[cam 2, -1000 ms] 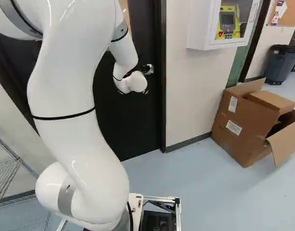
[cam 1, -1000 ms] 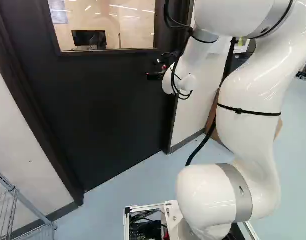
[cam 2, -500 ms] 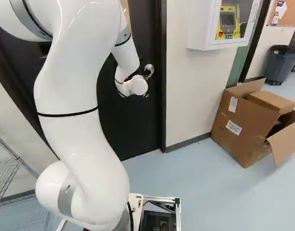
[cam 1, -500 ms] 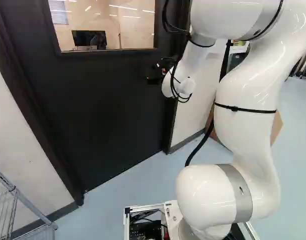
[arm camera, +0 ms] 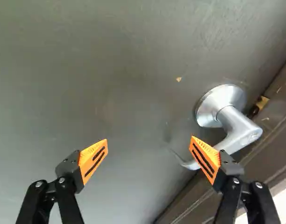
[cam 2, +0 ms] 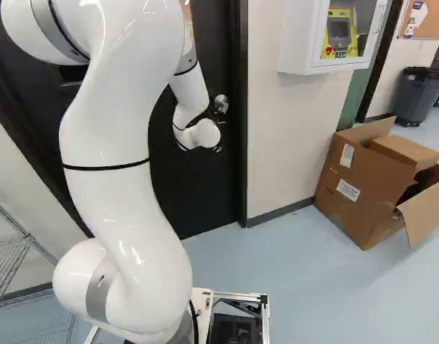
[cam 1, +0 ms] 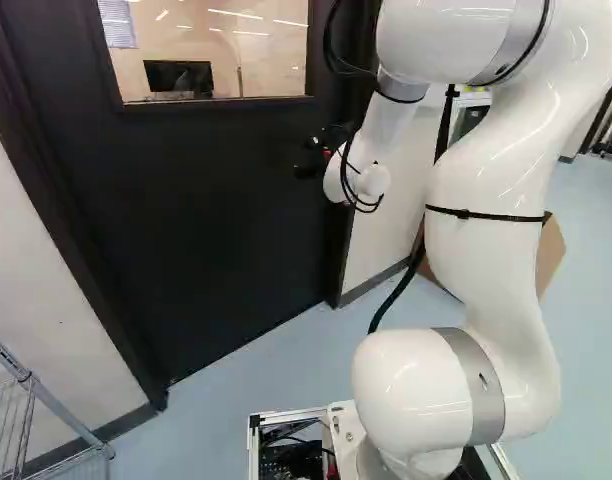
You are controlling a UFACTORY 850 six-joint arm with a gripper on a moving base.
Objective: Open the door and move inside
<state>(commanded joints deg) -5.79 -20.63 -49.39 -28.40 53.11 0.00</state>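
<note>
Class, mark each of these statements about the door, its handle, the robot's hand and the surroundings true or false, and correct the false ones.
1. The door has a window in it. True.
2. The hand is clamped on the door handle. False: the hand is open, its two fingers apart, and does not grip the handle.
3. The handle is a round knob. False: it is a metal lever on a round plate.
4. A white cabinet is mounted on the wall. True.
5. The door stands wide open. False: it looks closed in its frame.
</note>
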